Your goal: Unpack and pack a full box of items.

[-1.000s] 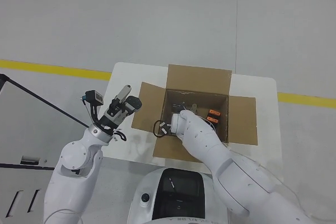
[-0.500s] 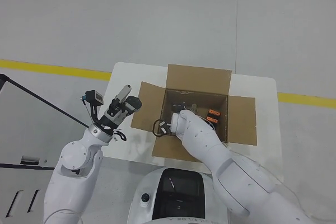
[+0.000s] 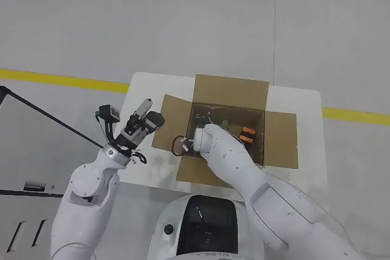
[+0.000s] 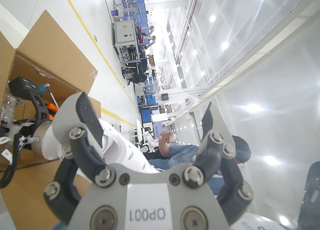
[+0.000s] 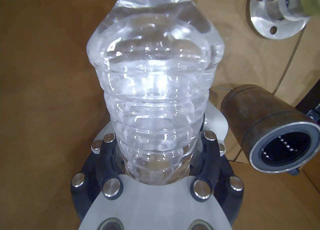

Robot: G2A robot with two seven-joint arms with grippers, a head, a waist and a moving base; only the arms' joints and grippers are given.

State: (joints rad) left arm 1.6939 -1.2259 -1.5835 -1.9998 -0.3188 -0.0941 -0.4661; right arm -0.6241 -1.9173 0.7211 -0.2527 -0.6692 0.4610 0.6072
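An open cardboard box [image 3: 231,88] sits on the white table [image 3: 292,97]. My right arm [image 3: 221,156] reaches down into its left half. There my right gripper [image 5: 158,156] is shut on the lower part of a clear water bottle [image 5: 155,66], one finger on each side, over the box floor. My left gripper [image 3: 143,120] hangs open and empty above the table, left of the box. Its two fingers [image 4: 87,116] stand wide apart, and the box [image 4: 55,48] lies beside them.
A dark metal cylinder with a hollow bore [image 5: 267,128] and a shiny flanged part [image 5: 277,6] lie on the box floor beside the bottle. Orange pieces [image 3: 247,134] sit at the box's right side. All four flaps are folded outward.
My right wrist has shifted slightly toward the box's left wall and far side. The left arm has stayed still.
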